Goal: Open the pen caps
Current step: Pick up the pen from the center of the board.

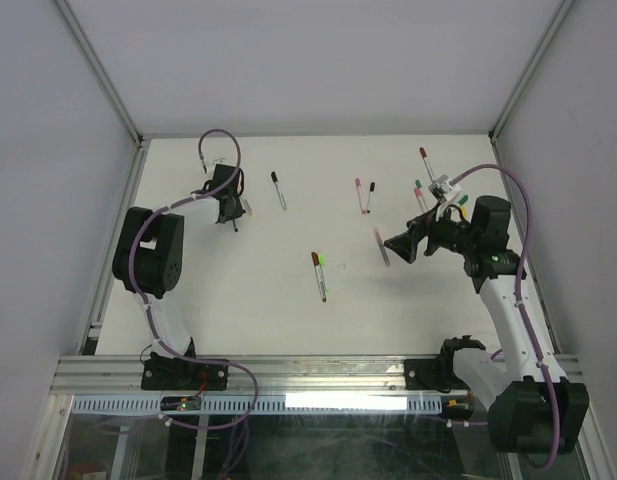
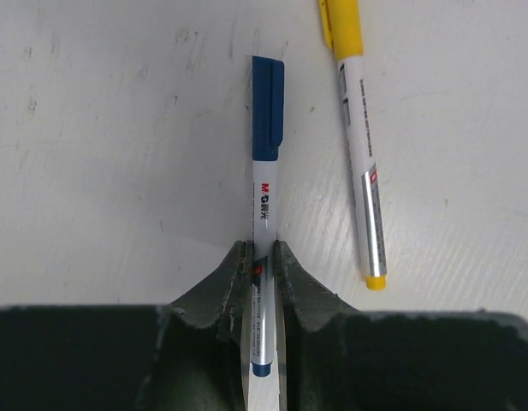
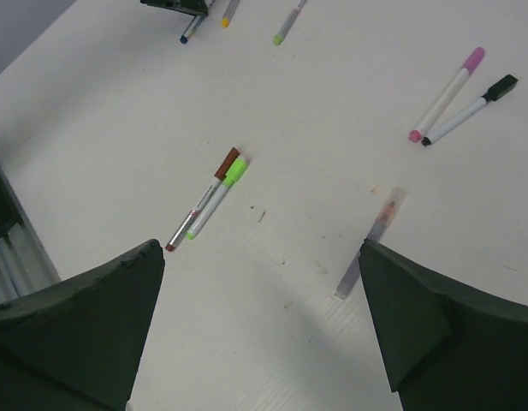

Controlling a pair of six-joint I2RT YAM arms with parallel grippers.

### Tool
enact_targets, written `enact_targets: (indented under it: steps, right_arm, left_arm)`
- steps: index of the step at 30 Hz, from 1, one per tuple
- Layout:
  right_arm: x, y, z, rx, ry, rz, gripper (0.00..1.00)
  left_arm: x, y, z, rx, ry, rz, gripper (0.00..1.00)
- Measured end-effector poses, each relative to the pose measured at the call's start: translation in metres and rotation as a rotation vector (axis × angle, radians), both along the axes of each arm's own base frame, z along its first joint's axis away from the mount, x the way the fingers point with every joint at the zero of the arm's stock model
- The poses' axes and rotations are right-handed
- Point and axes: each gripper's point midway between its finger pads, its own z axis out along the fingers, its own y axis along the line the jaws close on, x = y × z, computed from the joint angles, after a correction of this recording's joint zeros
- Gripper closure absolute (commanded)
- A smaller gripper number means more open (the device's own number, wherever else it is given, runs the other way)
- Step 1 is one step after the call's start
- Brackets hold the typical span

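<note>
While left claw [image 2: 262,253] pinches pen barrel [image 2: 264,201], blue cap [image 2: 268,107] pointing away, right claw [image 3: 262,253] spread, angled downward

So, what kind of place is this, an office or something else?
Probably a robotics test cell, not an office: a white table enclosed by panels on an aluminium frame, two robot arms bolted at its near edge, and marker pens scattered.

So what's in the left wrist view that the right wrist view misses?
Left wrist only: the blue cap and yellow cap, both on, and the left claw shut on the blue pen's barrel. Right wrist only: the open right claw, a brown-capped pen, green-capped pen, pink pen and black pen. Both: the white table, plus tail ends of the blue pen and yellow pen.
</note>
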Motion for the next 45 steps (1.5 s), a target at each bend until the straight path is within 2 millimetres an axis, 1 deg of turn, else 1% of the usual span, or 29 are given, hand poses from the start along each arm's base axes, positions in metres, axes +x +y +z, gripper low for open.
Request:
enact_targets:
  steps: [8, 13, 16, 20, 22, 27, 32, 36, 40, 45]
  right_arm:
    - [-0.012, 0.025, -0.011, 0.125, 0.057, 0.081, 0.03]
    - [-0.012, 0.036, -0.014, 0.207, 0.094, 0.099, 0.04]
    - [-0.013, 0.043, -0.016, 0.238, 0.111, 0.117, 0.04]
    - [-0.017, 0.055, -0.019, 0.261, 0.110, 0.156, 0.04]
    - [-0.019, 0.060, -0.022, 0.271, 0.118, 0.171, 0.04]
    - [-0.020, 0.072, -0.030, 0.292, 0.178, 0.192, 0.04]
    - [-0.021, 0.081, -0.041, 0.292, 0.228, 0.208, 0.04]
    - [-0.024, 0.086, -0.046, 0.291, 0.254, 0.219, 0.04]
    - [-0.025, 0.087, -0.045, 0.292, 0.254, 0.222, 0.04]
    - [-0.025, 0.087, -0.045, 0.292, 0.254, 0.222, 0.04]
  left_arm:
    - [-0.031, -0.005, 0.000, -0.081, -0.022, -0.007, 0.96]
    - [-0.052, -0.011, 0.001, -0.142, -0.032, -0.022, 0.96]
    - [-0.069, -0.016, 0.001, -0.180, -0.028, -0.030, 0.96]
    - [-0.094, -0.028, 0.002, -0.240, -0.019, -0.058, 0.96]
    - [-0.106, -0.039, 0.003, -0.270, -0.019, -0.081, 0.96]
    - [-0.130, -0.053, 0.009, -0.320, -0.025, -0.113, 0.96]
    - [-0.142, -0.067, 0.013, -0.337, -0.029, -0.133, 0.96]
    - [-0.157, -0.077, 0.006, -0.290, 0.009, -0.157, 0.95]
    - [-0.169, -0.074, 0.000, -0.224, 0.044, -0.149, 0.94]
    - [-0.171, -0.066, 0.001, -0.170, 0.056, -0.118, 0.92]
